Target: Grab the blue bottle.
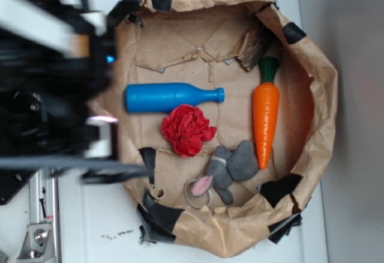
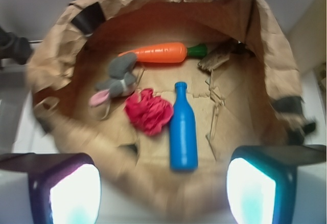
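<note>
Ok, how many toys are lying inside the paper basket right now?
4: the blue bottle mid-floor, the red crumpled ball beside it, the grey mouse and the orange carrot further in. None looks hidden.

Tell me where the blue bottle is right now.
The blue bottle lies on its side inside the brown paper bowl. In the exterior view it sits left of center, just above the red crumpled ball, cap pointing toward the carrot.
</note>
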`<state>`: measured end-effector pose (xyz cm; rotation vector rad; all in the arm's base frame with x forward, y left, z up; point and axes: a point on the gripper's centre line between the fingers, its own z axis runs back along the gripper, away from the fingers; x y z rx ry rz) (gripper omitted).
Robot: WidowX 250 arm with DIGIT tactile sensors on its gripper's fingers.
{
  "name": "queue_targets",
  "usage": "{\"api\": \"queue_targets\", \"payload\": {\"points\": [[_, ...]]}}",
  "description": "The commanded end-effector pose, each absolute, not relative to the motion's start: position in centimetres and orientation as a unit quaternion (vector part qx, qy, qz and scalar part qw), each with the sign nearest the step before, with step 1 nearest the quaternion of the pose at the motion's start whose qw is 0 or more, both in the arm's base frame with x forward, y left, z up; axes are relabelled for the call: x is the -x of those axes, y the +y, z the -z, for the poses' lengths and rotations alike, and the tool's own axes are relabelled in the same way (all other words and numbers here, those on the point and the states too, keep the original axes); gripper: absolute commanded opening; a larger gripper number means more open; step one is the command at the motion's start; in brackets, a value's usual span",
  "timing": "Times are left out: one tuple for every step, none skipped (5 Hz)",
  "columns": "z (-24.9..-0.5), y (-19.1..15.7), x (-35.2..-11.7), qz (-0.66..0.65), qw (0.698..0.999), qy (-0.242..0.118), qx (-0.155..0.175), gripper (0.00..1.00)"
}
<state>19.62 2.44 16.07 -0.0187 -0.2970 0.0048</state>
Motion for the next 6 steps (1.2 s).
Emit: {"api": "queue_targets", "payload": {"points": [[-13.2, 2.8, -23.1, 0.024, 0.989, -0.149, 0.009, 1.00], [-13.2, 2.8, -23.1, 0.024, 0.989, -0.149, 0.009, 1.00], [-13.2, 2.8, -23.1, 0.024, 0.989, -0.149, 0.009, 1.00], [-8.1, 4.0, -22.5, 0.020, 0.998, -0.057, 0.002, 1.00], [-3.1, 4.7, -21.9, 0.044, 0.999, -0.019, -0.020, 1.00], [-0.2, 3.6, -21.7, 0.083, 0.996, -0.010, -0.017, 1.00]]}}
